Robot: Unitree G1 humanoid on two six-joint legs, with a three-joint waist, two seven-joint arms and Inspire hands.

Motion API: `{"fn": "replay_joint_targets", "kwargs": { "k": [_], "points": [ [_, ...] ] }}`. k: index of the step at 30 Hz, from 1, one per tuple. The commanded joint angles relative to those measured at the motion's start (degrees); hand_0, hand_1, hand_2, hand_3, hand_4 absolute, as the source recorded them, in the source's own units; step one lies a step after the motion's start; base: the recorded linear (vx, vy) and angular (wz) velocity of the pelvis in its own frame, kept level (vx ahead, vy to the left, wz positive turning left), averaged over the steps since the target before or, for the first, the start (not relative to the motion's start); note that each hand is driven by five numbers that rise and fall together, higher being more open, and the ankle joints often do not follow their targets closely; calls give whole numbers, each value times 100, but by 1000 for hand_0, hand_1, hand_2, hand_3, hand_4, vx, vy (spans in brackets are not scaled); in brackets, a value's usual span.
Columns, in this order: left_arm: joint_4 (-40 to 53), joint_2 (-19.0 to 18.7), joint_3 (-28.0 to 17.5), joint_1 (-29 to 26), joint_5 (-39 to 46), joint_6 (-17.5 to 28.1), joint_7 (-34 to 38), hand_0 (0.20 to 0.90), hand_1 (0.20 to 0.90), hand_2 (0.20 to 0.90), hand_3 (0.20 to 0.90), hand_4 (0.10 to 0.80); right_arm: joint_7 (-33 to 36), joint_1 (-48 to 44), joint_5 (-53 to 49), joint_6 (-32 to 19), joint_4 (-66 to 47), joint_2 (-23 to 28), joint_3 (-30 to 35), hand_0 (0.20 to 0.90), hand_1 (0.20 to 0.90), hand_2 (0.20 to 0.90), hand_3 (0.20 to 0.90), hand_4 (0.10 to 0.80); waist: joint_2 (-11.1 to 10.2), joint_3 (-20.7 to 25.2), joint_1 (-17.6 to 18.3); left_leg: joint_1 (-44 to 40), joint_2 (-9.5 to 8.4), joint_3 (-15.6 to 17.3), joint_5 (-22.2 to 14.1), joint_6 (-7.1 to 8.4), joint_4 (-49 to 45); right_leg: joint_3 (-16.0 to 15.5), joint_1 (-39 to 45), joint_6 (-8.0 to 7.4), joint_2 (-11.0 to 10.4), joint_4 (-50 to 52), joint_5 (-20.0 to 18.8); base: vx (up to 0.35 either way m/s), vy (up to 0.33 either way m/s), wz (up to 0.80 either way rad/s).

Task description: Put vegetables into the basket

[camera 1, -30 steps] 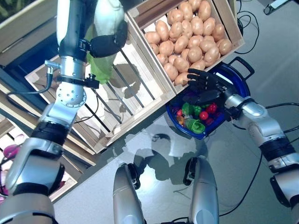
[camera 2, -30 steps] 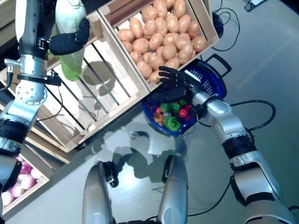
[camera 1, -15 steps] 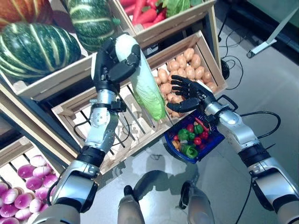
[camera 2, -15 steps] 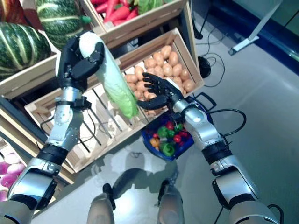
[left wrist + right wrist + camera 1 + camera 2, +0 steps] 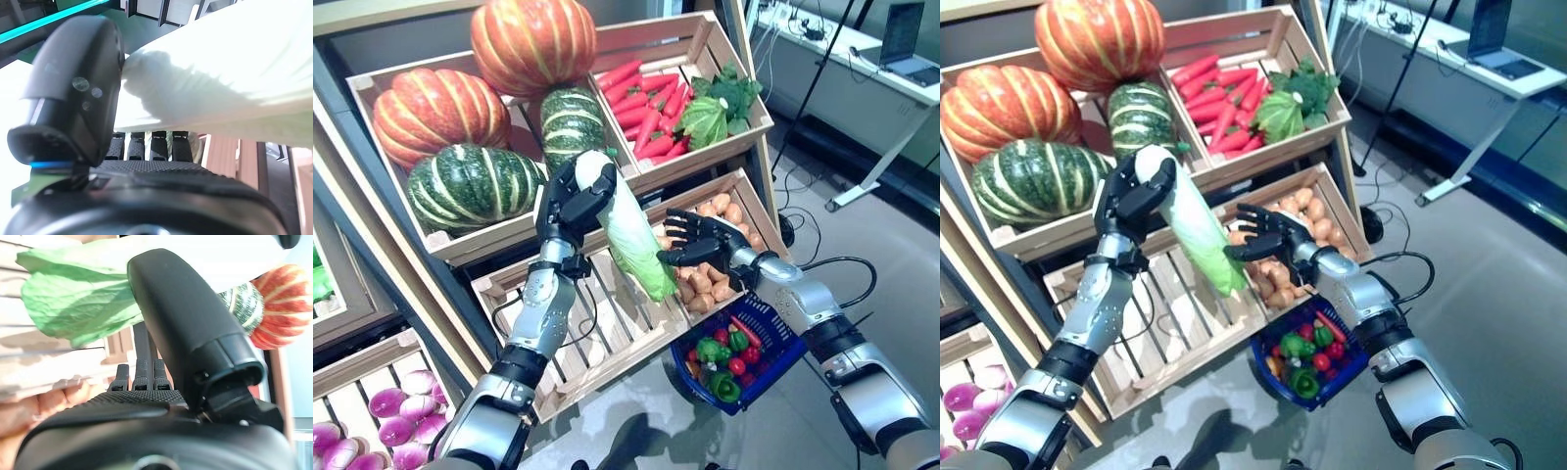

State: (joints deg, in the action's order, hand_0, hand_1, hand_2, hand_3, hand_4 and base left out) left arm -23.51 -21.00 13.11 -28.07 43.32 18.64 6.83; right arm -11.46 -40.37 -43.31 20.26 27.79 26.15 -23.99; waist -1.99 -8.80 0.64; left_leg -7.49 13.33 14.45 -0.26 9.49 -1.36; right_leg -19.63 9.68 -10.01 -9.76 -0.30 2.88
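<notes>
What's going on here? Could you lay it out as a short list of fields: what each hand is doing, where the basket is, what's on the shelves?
Left hand: curled round the white end of a long cabbage, held up in front of the crates
Right hand: open, fingers spread, close to the cabbage's green tip
Basket: blue, below the right forearm, already holding small red and green vegetables
Crate below the hands: potatoes
Upper shelf: pumpkins, carrots
Lower left: purple-white turnips

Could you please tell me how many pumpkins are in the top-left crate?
4: two orange pumpkins, one at the back and one on the left, and two green striped ones, front-left and centre. Others may be hidden behind them.
</notes>
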Motion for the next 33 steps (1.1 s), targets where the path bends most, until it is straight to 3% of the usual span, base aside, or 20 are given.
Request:
{"fn": "replay_joint_targets", "kwargs": {
  "k": [1,13,25,33],
  "points": [
    [439,140,397,-358,-113,251,-681,300,300,300,300,400,-817,-437,-803,-16,33,-312,-57,900,900,900,900,800,-9,714,-107,204,-345,-19,313,-298,434,128,-307,374,148,92,-263,27,-1,11],
    [188,-10,546,-305,-147,105,-1302,300,300,300,300,400,-2836,-673,-1282,974,505,126,-93,900,900,900,900,800,-88,792,-179,65,-403,-167,258,-334,498,191,-221,392,191,92,-232,24,2,5],
    [56,-85,630,-133,-156,101,-1808,300,300,300,300,400,-3721,-902,-1163,873,690,435,-149,900,900,900,900,800,-121,831,-186,34,-439,-256,257,-329,515,286,-178,386,198,31,-265,10,7,3],
    [-201,-136,582,-11,-33,132,-2185,300,300,300,300,400,-4048,-1064,-1669,964,705,586,-40,900,900,900,900,800,-127,860,-174,26,-439,-257,266,-313,546,298,-155,368,186,-24,-292,0,0,0]
  ]
}}
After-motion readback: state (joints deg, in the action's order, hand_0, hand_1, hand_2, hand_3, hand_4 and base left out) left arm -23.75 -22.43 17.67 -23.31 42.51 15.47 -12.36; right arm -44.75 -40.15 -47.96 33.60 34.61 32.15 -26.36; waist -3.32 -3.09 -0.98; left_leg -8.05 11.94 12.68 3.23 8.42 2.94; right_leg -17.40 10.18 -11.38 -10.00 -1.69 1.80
